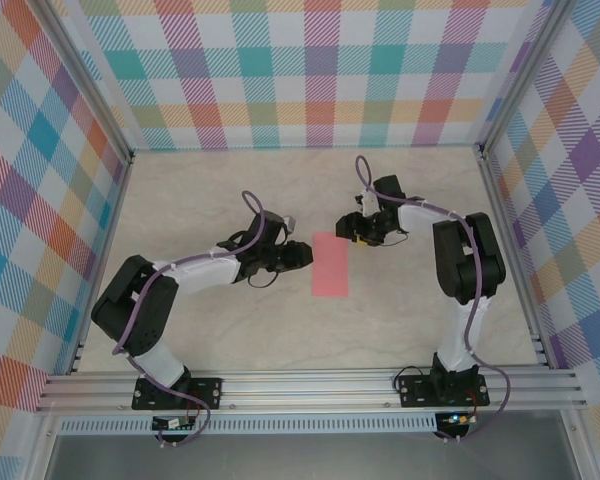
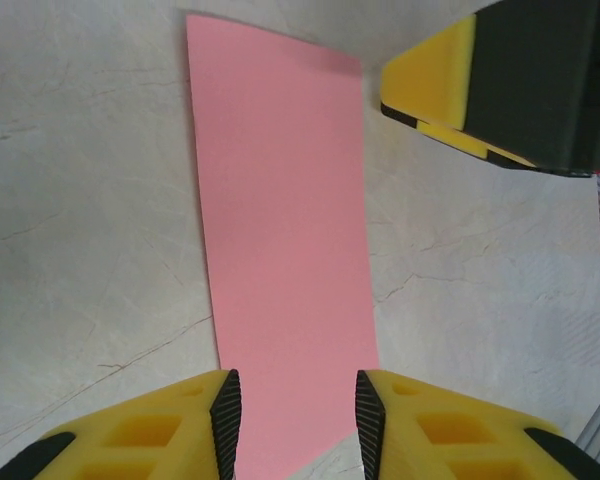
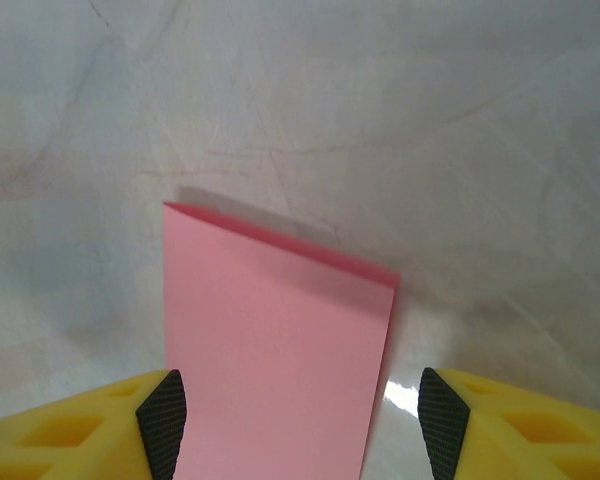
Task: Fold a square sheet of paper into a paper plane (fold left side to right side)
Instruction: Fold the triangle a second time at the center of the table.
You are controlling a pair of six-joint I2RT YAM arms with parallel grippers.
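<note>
The square sheet of paper (image 1: 330, 264) is salmon pink and lies flat on the table, folded in half into a narrow upright rectangle. Its two layers show at the far edge in the right wrist view (image 3: 280, 330). My left gripper (image 1: 305, 255) hovers at the paper's left edge, open. In its own view the pink strip (image 2: 280, 230) runs between and beneath the pads without touching them (image 2: 298, 420). My right gripper (image 1: 352, 232) stands open at the paper's upper right corner, its jaws wide apart over the strip (image 3: 300, 420). One right finger (image 2: 460, 80) shows beyond the paper.
The pale marbled table (image 1: 230, 330) is walled by plaid panels (image 1: 300, 70) at the back and sides. An aluminium rail (image 1: 310, 385) carrying both arm bases runs along the near edge. Both arms reach inward toward the centre.
</note>
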